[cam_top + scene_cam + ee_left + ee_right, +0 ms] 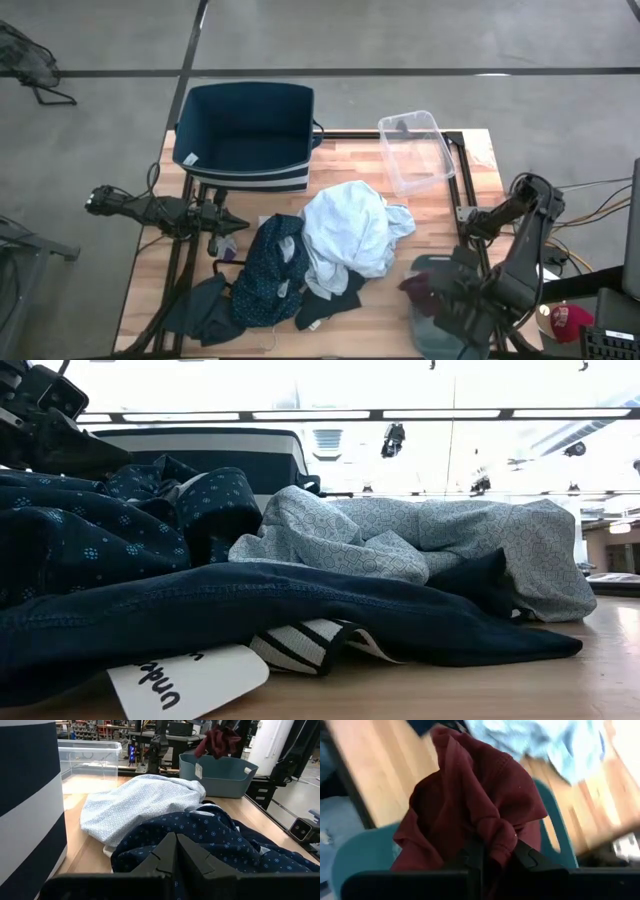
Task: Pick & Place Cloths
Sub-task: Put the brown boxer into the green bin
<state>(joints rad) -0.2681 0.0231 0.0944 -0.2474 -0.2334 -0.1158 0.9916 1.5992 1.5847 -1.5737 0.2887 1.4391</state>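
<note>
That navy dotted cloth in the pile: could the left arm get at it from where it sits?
Probably yes. The left end effector, shut and empty, points at the navy dotted cloth, which lies on top of the pile beside it, with nothing between. It would need to open first.

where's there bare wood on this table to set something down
Bare wood lies between the clear tub and the pale-blue shirt, along the table's right side by the tub, and at the left edge beside the navy bin. The front middle is crowded: shirt, dotted cloth, dark pieces. The right tool holds a maroon cloth over the teal tub.
</note>
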